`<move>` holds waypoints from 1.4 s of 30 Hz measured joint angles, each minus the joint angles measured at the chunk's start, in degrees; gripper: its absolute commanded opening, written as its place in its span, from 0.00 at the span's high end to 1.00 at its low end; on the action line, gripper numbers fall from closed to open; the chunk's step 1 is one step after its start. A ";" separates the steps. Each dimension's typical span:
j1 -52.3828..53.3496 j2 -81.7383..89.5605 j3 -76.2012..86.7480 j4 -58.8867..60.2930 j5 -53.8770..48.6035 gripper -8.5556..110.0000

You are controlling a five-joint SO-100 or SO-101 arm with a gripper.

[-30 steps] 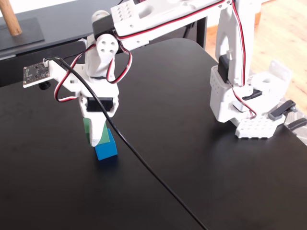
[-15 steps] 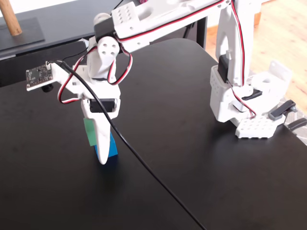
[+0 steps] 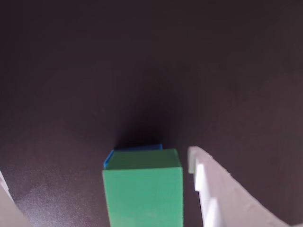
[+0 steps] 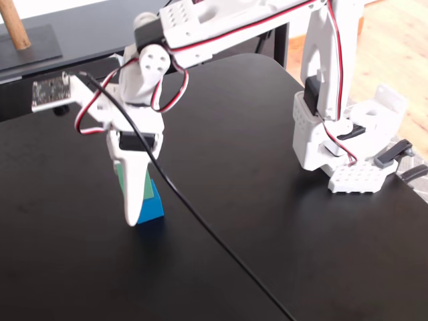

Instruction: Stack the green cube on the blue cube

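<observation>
Toward the left of the black worktop (image 4: pixel 281 221): green cube (image 3: pixel 143 194) sitting on blue cube (image 4: pixel 152 208), pincer (image 4: pixel 132 217) spread open astride the pair, fingers (image 3: pixel 215 189) clear of green

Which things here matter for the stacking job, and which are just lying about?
In the job:
- green cube, sitting on the blue one, jaws open around it
- blue cube
- gripper

Lying about:
- black cable across the table
- wooden post on a dark base behind
</observation>
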 measured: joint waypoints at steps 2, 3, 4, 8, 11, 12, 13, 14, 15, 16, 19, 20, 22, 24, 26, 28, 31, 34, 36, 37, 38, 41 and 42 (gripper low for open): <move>0.44 1.85 0.35 0.00 0.00 0.52; 0.70 2.99 0.88 0.00 0.00 0.53; 0.88 4.13 1.32 0.00 0.00 0.54; 1.58 9.58 3.43 0.00 -0.44 0.58; 1.85 13.45 4.31 0.00 -0.44 0.70; 1.93 14.77 4.39 0.18 -0.44 0.73; 1.93 16.08 4.48 1.23 -0.53 0.76; 1.93 17.49 4.48 2.29 -0.53 0.79; 1.93 18.98 4.48 3.60 -0.53 0.83; 1.93 20.39 4.48 5.01 -0.53 0.87; 1.93 25.58 5.36 10.37 -1.14 0.93; 1.76 27.60 5.89 12.57 -1.58 0.93; 1.32 31.20 6.86 16.35 -2.37 0.93; 0.79 35.60 8.61 19.95 -3.16 0.93; 0.62 39.55 10.81 22.32 -4.22 0.93; 0.44 43.77 13.27 24.26 -5.19 0.93; -0.26 50.10 17.23 26.37 -6.06 0.93; -1.32 55.90 21.88 26.72 -5.89 0.93; -2.02 59.41 24.96 26.72 -5.54 0.93; -2.46 61.35 26.54 26.72 -5.36 0.93; -2.90 63.28 28.30 26.72 -5.10 0.93; -4.39 69.43 34.19 26.89 -4.04 0.93; -4.92 71.37 36.12 26.89 -3.52 0.93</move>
